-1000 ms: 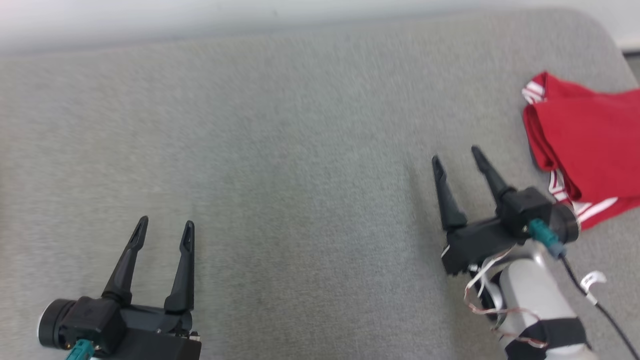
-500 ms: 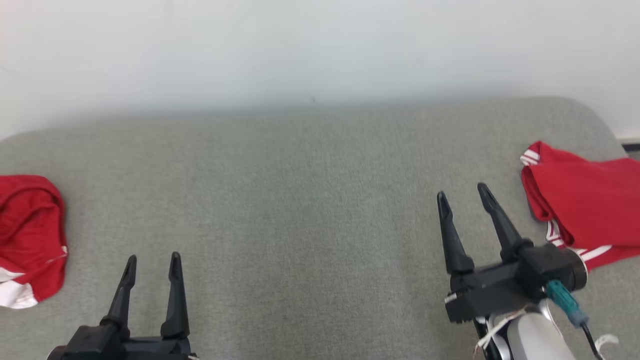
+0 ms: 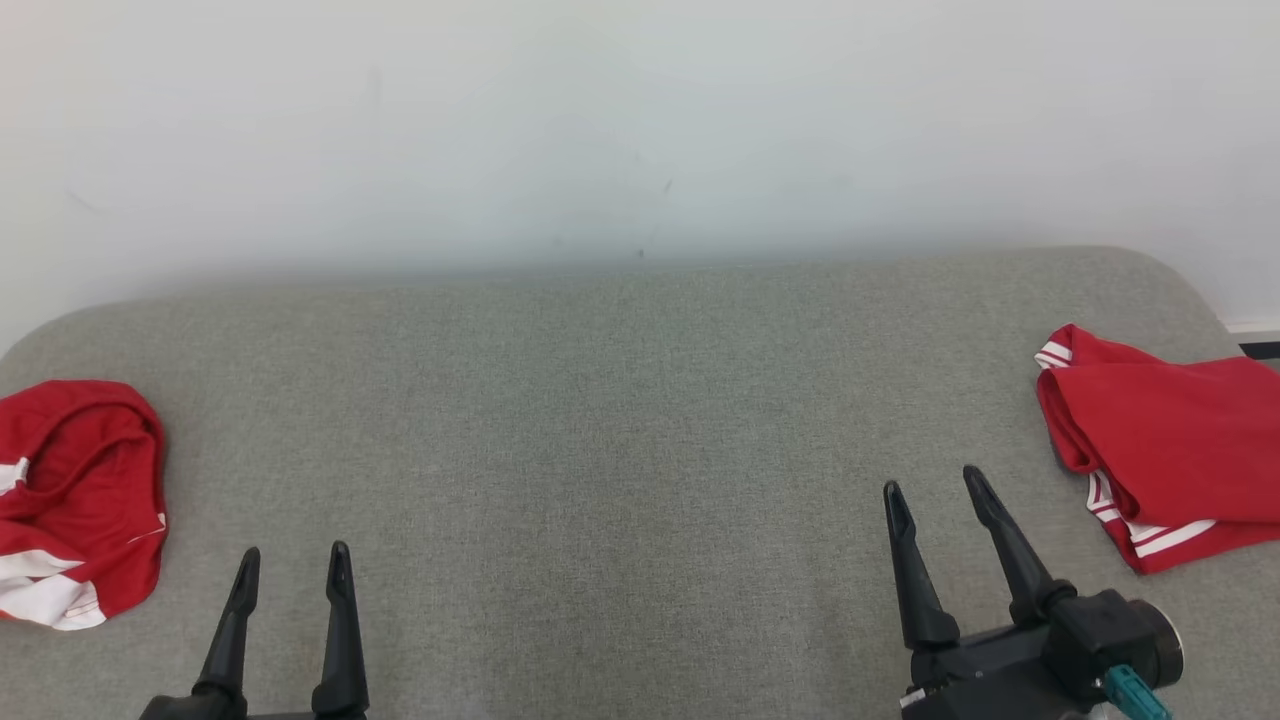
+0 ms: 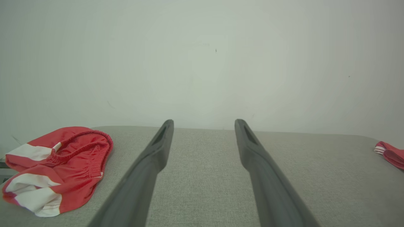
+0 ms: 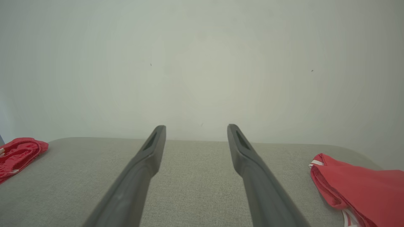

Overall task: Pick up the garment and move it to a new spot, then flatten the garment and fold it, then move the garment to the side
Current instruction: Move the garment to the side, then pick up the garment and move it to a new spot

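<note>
Pointing toward 12 o'clock from the 7 o'clock corner of the head view, the left gripper [image 3: 295, 552] has its two long dark fingers spread wide, with bare grey cloth showing between them; it holds nothing. At 5 o'clock the right gripper [image 3: 931, 480] stands the same way, jaws fully apart and empty. Its fingers lean slightly toward 11 o'clock, and a teal connector [image 3: 1125, 690] sits on its black body. Beneath both spreads a broad grey woven fabric surface [image 3: 620, 420] with rounded far corners, ending at 12 o'clock against a plain pale wall [image 3: 640, 120].

The crumpled red garment [image 3: 80, 500], soft cloth with white panels, lies bunched at 9 o'clock by the surface's left edge. It is well apart from the left gripper, toward 10 o'clock of its fingertips. In the left wrist view the crumpled red garment [image 4: 69, 157] lies at 8 o'clock, its gathered elastic waistband facing up, clear of the fingers.

The folded red garment [image 3: 1170, 450], with thin white stripes along its hem, lies flat at 3 o'clock, partly cut off by the frame. It is near the right gripper, toward 2 o'clock of its fingertips, with a strip of bare grey fabric between them. In the right wrist view the folded red garment [image 5: 363, 186] sits at 4 o'clock, apart from the nearer finger.
</note>
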Motion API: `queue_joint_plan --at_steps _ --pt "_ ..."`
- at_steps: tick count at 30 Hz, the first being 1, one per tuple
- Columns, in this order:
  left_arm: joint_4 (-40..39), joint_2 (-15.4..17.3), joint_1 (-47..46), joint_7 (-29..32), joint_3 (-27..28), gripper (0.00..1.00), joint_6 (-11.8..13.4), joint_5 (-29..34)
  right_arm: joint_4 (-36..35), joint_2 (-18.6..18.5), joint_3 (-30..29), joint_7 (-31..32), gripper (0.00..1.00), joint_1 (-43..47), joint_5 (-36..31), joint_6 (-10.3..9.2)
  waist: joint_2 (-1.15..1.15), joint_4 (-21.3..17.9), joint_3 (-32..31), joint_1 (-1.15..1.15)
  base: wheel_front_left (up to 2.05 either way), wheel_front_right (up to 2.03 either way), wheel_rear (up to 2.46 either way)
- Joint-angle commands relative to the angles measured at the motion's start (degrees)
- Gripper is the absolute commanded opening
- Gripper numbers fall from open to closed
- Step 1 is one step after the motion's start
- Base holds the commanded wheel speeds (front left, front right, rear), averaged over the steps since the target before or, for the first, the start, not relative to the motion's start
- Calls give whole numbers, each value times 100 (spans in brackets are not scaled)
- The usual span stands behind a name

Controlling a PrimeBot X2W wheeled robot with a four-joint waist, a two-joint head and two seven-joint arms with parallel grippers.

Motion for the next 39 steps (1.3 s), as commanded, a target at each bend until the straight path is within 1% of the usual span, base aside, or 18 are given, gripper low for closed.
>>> queue_joint_plan --at_steps 1,2,8,15,26,39 --pt "42 -69 94 -29 62 100 -94 96 17 12 -9 -5 100 133 -45 -15 0 -5 -46 0 0 0 0" --pt "42 -69 94 -29 62 100 -94 96 17 12 -9 -5 100 133 -45 -15 0 -5 -46 0 0 0 0" --pt "254 -216 213 -27 154 100 -286 343 12 14 -104 -6 100 316 53 -15 0 -36 -111 0 0 0 0" --pt "344 -281 251 -27 194 100 -383 558 -54 15 -144 -6 100 381 75 -15 0 -74 -127 0 0 0 0" --pt "431 -339 209 -28 228 100 -471 613 -92 15 -113 -6 100 409 94 -15 0 -71 -106 0 0 0 0" --pt "519 -362 165 -28 261 100 -525 657 -73 15 -104 -6 100 427 151 -15 0 34 -123 0 0 0 0"
